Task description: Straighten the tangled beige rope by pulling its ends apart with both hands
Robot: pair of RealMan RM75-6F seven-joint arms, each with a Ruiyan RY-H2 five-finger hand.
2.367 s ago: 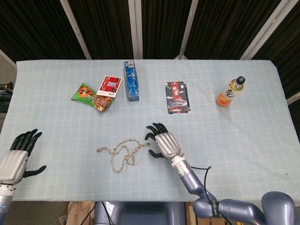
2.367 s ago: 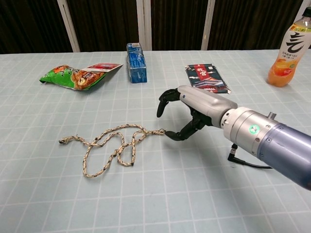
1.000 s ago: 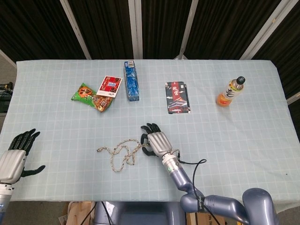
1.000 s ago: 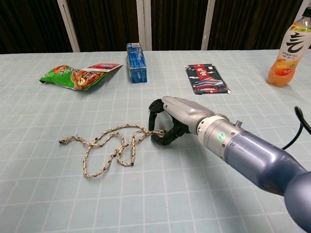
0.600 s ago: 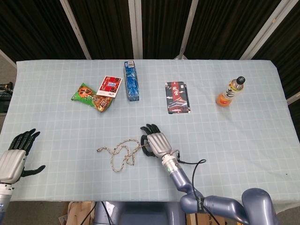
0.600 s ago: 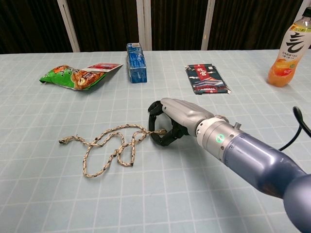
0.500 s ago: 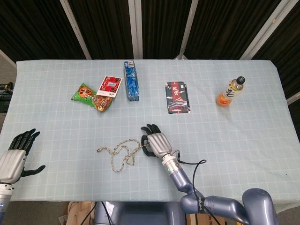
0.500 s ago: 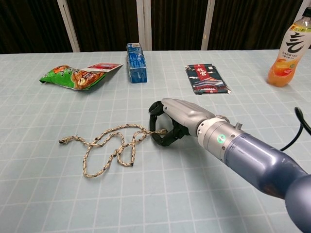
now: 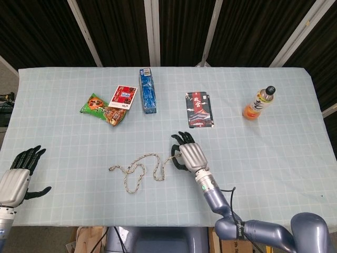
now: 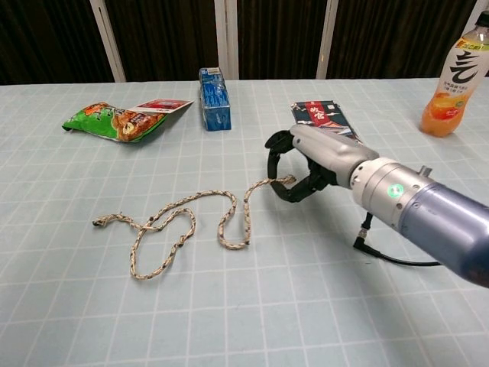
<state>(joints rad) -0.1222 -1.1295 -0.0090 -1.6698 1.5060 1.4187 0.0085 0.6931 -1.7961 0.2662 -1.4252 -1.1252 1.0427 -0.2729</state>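
Note:
The beige rope (image 9: 138, 167) (image 10: 179, 225) lies in loose loops on the pale checked tablecloth (image 9: 263, 153), its left end frayed and free near the table's left middle. My right hand (image 9: 189, 154) (image 10: 317, 162) pinches the rope's right end between thumb and fingers, just above the cloth. That end rises slightly off the table toward the hand. My left hand (image 9: 18, 176) hovers at the table's near left edge, fingers spread, well apart from the rope and holding nothing. The chest view does not show the left hand.
A green snack bag (image 9: 100, 108) (image 10: 114, 121) and red packet (image 9: 125, 96) lie at back left. A blue box (image 9: 148, 90) (image 10: 215, 99) and a dark pouch (image 9: 199, 109) (image 10: 321, 118) lie behind the rope. An orange drink bottle (image 9: 259, 104) (image 10: 454, 73) stands at back right.
My right hand closed on the rope's right end and has pulled it to the right, opening out the loops. The left hand has hardly moved.

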